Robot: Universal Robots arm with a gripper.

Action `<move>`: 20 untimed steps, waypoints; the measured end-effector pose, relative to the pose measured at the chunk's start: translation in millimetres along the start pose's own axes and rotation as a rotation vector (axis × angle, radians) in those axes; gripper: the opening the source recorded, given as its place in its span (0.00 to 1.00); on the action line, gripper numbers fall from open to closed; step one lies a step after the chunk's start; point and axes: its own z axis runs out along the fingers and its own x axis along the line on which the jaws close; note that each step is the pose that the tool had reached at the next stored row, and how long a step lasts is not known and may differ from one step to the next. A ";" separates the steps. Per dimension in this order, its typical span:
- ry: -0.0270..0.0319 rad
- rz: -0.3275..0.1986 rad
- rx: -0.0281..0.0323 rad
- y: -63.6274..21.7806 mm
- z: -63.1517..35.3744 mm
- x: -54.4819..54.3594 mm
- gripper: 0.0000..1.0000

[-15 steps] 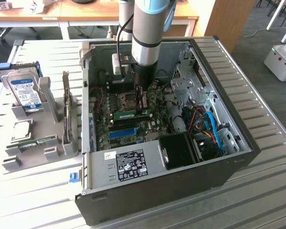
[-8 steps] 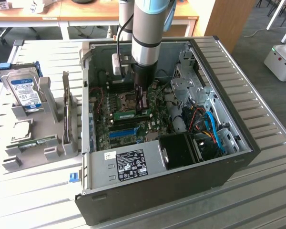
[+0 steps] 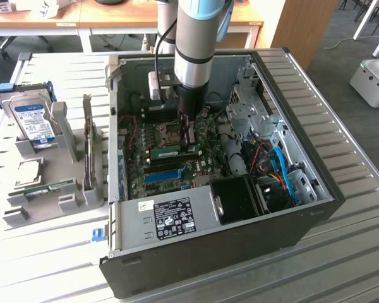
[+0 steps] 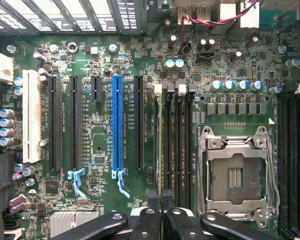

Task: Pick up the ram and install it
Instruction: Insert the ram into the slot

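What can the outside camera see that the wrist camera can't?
The exterior view adds the hard drive in its gray rack, the whole computer case and the robot arm. The wrist view adds the white slot and the tiny round capacitors up close. Both share the green motherboard, the long blue slot and the hand shut on the ram.

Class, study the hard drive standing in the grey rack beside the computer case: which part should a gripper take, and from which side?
Probably the hard drive by its top edge, across the flat faces, from above: it stands upright, lower end sunk in the rack.
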 end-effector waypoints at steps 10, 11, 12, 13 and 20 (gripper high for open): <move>0.0004 0.000 -0.0001 -0.3 -0.1 -0.7 0.12; 0.0003 0.000 -0.0001 -0.6 -0.1 -0.7 0.12; 0.0003 0.000 -0.0001 -0.7 -0.1 -0.7 0.12; 0.0003 0.000 -0.0001 -0.8 -0.1 -0.7 0.12; 0.0003 -0.005 -0.0001 -0.8 -0.1 -0.7 0.12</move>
